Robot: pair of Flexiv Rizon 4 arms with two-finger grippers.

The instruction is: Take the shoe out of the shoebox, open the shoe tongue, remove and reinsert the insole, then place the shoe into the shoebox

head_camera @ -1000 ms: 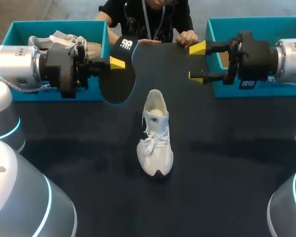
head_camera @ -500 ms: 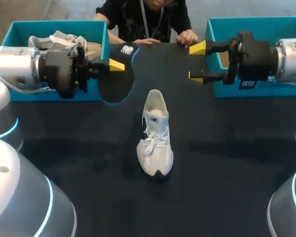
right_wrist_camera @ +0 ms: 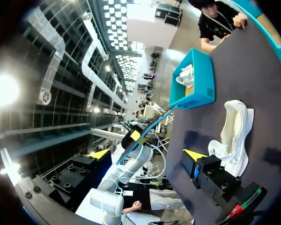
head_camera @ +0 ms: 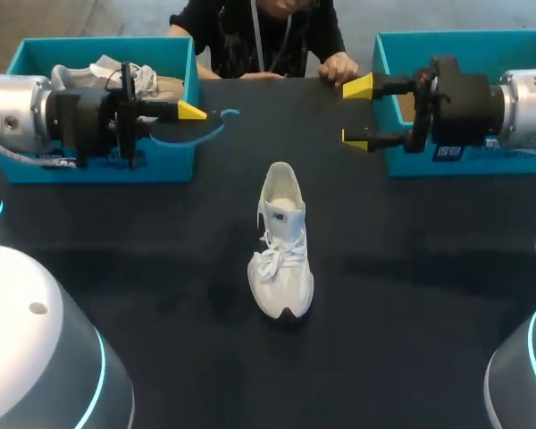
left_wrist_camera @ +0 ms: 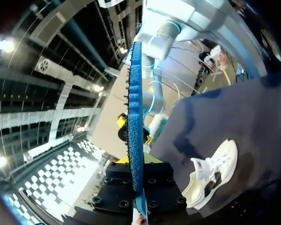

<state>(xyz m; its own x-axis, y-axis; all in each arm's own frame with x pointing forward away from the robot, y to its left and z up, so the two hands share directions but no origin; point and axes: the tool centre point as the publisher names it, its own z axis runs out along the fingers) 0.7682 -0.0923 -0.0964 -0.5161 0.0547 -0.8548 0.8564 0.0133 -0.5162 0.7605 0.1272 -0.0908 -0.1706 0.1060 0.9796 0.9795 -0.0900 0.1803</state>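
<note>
Table top [head_camera: 411, 295]: dark, near-black, matte, takes up most of the head view. Faint lighter reflections band across its middle. Same dark surface in left wrist [left_wrist_camera: 253, 108] and right wrist [right_wrist_camera: 271, 70] views.

A white lace-up sneaker [head_camera: 281, 241] stands upright on the tabletop [head_camera: 411, 295], toe towards the robot. The thin blue-edged insole [left_wrist_camera: 136, 108] is held edge-on beside the teal shoebox [head_camera: 165, 163].

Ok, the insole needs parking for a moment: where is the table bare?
Bare table flanks the white shoe on both sides, bordered by the left shoebox and the right shoebox. Crowded: the far strip between them, holding the left gripper, right gripper and a person's hand.
</note>
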